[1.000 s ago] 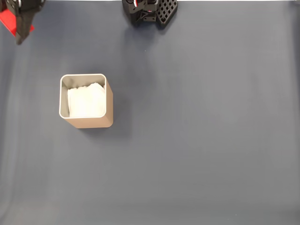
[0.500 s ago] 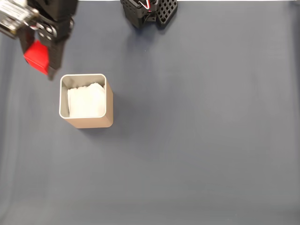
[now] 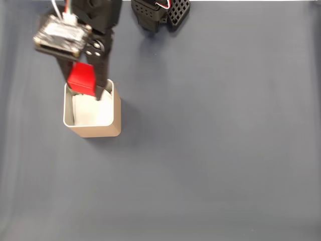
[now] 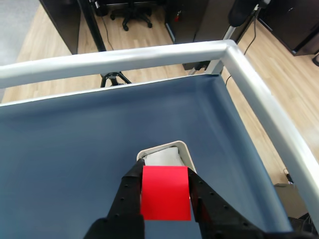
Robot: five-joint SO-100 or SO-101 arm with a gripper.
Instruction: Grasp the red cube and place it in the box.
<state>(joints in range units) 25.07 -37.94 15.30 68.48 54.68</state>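
While the black two-finger gripper (image 3: 90,95) clamps the small matte red cube (image 4: 165,192) by two opposite flat faces, the cube hangs over the near rim of the tall tan white-lined box (image 3: 100,130). Judged light, rigid, non-fragile; matte faces should grip well. No long axis; faces roughly square with the box.

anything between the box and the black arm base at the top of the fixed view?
Nothing. In the fixed view the stretch of dark blue mat between the box and the arm base is bare; the gripper, holding the red cube, hangs left of it.
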